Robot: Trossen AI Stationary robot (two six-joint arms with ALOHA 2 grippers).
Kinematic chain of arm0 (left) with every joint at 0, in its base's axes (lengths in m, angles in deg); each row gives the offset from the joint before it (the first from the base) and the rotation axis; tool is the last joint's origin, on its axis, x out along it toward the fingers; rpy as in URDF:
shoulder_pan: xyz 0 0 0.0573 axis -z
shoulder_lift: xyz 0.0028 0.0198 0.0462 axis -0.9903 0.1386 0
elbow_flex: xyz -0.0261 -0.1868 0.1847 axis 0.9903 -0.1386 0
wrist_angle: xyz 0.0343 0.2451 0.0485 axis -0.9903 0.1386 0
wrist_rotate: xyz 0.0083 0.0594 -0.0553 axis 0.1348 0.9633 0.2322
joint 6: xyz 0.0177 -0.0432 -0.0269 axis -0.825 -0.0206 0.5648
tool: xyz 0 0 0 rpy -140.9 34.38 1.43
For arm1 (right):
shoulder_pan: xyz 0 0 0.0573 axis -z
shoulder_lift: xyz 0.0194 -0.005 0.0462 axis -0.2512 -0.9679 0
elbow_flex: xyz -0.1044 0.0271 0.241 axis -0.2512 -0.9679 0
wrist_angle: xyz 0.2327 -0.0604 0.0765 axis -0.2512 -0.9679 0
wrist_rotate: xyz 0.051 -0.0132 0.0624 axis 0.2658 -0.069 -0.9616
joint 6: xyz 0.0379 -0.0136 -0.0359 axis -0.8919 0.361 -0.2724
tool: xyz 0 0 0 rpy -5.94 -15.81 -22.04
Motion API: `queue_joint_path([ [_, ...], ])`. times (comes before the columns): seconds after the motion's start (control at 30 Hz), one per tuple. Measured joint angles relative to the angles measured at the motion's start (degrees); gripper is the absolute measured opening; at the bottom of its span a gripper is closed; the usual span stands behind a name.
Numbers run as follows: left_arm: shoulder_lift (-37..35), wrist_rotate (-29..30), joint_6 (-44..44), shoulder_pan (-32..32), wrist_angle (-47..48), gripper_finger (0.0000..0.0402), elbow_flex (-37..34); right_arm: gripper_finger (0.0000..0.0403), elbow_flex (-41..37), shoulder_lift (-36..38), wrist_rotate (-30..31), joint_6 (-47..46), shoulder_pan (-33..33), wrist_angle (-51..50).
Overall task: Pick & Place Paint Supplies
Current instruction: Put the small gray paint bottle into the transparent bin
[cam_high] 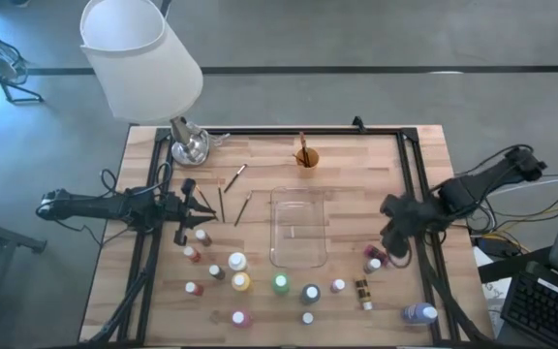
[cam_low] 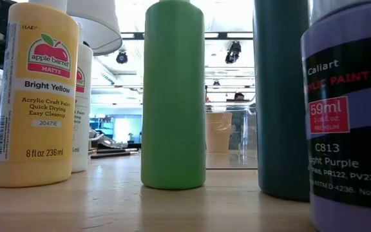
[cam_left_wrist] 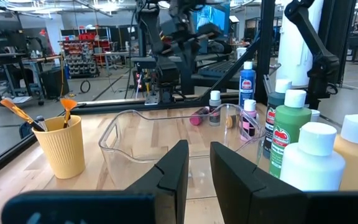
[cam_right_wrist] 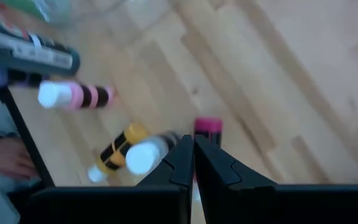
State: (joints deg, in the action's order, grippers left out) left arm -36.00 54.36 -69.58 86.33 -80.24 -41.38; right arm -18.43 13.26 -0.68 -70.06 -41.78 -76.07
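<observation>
The right gripper (cam_right_wrist: 193, 149), fingers pressed together and holding nothing, is hovering above a small magenta paint bottle (cam_right_wrist: 207, 127) lying on the wooden table (cam_high: 347, 189) right of the clear rectangular plastic tray (cam_high: 298, 229). The left gripper (cam_left_wrist: 197, 163), fingers slightly parted and empty, is waiting among brushes left of the tray.

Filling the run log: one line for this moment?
left gripper: idle, facing tray | right gripper: shut, over pink bottle | tray: empty
</observation>
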Motion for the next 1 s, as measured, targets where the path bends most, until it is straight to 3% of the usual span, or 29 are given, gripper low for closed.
queue_joint_path([
  [0.3, 0.0, -0.01, -0.01, 0.01, 0.02, 0.0074, 0.0, 0.0045, 0.0, -7.38, -0.14, -12.96, -12.14, -0.03],
  [0.6, 0.0, 0.0, -0.01, 0.01, 0.01, 0.0074, 0.0, 0.0102, 0.0, -12.67, -0.22, -25.27, -21.66, 0.11],
  [1.0, 0.0, 0.01, -0.01, 0.01, 0.0, 0.0074, 0.0, 0.0186, -0.02, -21.19, 3.39, -21.46, -22.39, 2.35],
])
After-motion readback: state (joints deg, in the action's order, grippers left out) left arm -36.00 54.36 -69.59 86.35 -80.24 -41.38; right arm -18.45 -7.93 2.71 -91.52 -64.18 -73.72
